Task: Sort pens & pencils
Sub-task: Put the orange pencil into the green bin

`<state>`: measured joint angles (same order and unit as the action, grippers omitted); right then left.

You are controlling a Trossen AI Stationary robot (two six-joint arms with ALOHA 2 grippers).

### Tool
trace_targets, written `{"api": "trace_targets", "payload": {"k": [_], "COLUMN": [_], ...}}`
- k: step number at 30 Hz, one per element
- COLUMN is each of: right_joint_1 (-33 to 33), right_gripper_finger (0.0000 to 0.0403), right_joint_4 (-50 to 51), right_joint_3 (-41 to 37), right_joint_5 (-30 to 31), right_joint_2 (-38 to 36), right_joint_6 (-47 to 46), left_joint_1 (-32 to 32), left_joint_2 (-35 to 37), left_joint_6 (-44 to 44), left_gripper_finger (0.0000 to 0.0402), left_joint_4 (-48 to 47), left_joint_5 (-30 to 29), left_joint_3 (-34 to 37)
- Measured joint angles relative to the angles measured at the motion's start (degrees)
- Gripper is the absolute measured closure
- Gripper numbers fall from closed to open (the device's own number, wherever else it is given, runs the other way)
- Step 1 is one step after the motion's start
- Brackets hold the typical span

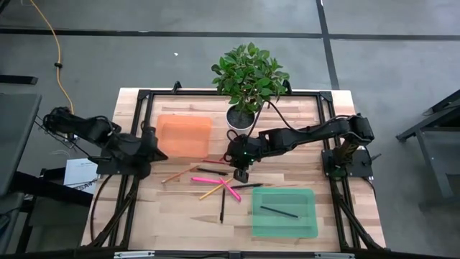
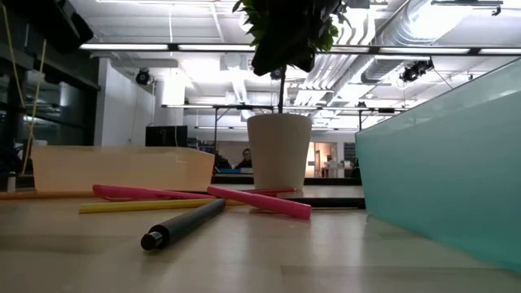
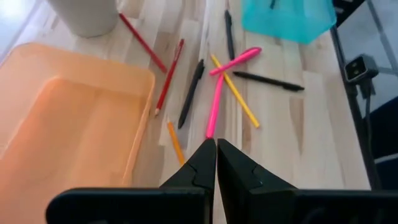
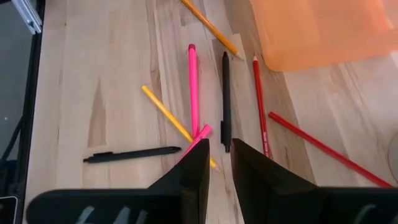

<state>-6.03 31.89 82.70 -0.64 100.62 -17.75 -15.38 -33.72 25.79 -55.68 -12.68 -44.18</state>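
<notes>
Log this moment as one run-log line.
right hand: open, empty, above scattered pens | left hand: shut, beside orange tray | green tray: one dark stick
</notes>
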Motion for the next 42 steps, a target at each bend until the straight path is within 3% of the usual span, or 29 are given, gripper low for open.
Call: {"api": "trace_targets", "payload": {"k": [5, 13, 27, 42], "right_joint_1": [0.52, 0.82, 0.82, 0.82], "right_gripper_finger": [0.0346, 0.0346, 0.0346, 0.0346], "right_joint_4": [-0.01, -0.01, -0.12, -0.19], "right_joint_3": [0.00, 0.00, 0.00, 0.00], "right_joint_5": [0.02, 0.02, 0.38, 0.48], "right_joint_2": [0.00, 0.00, 0.02, 0.02], "right_joint_6": [-0.26, -0.39, -0.24, 0.16], "left_joint_1": [0.01, -0.01, -0.01, -0.01], "left_joint_2": [2.14, 4.28, -0.87, -11.58], "left_joint_6": [0.04, 2.60, 10.07, 14.71], "left_gripper_finger": [0.0396, 0.0396, 0.0396, 0.0396], "left_joint_4": [-1.71, 3.40, 11.06, 13.12], "left_joint_5": [0.94, 5.11, 15.56, 11.57], "left_joint_3": [3.33, 12.87, 22.60, 22.77]}}
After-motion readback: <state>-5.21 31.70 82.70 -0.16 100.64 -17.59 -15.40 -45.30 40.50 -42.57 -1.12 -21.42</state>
